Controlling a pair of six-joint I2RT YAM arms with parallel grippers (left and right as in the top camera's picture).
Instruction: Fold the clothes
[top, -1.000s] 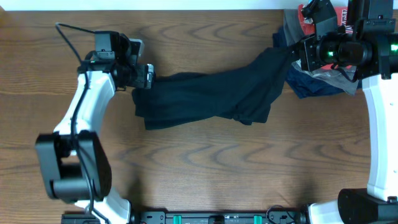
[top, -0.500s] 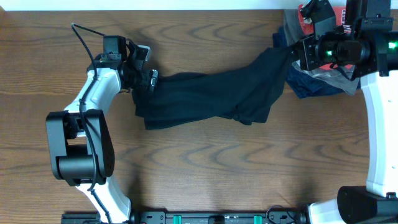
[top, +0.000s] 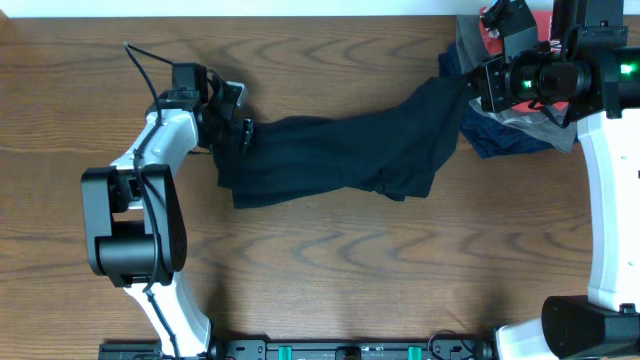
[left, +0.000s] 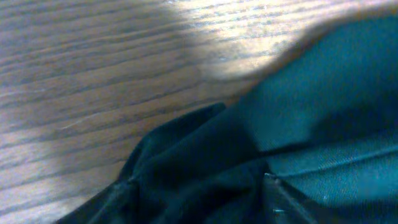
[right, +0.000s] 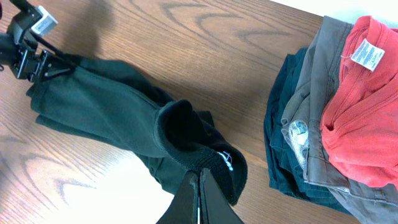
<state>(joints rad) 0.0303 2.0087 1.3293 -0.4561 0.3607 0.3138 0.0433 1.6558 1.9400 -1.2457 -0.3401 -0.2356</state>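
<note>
Overhead faces down; left wrist close, right farther; all share clothes (top: 340, 155).

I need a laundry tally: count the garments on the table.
4. A soft black long-sleeved garment stretched across the middle; at the far right, a pile: crumpled red shirt on top, grey garment under it, navy garment lowest. More may be hidden in the pile.

**Left arm** (top: 150, 150): white link shells, large black cylindrical joint housings (top: 125, 235), thin black cable (top: 140, 63) looped beside the wrist. **Right arm** (top: 601, 200): white link, black wrist block with green indicator lights (top: 527, 84). **Right fingers** (right: 185, 202): slim, black, tapering.
</note>
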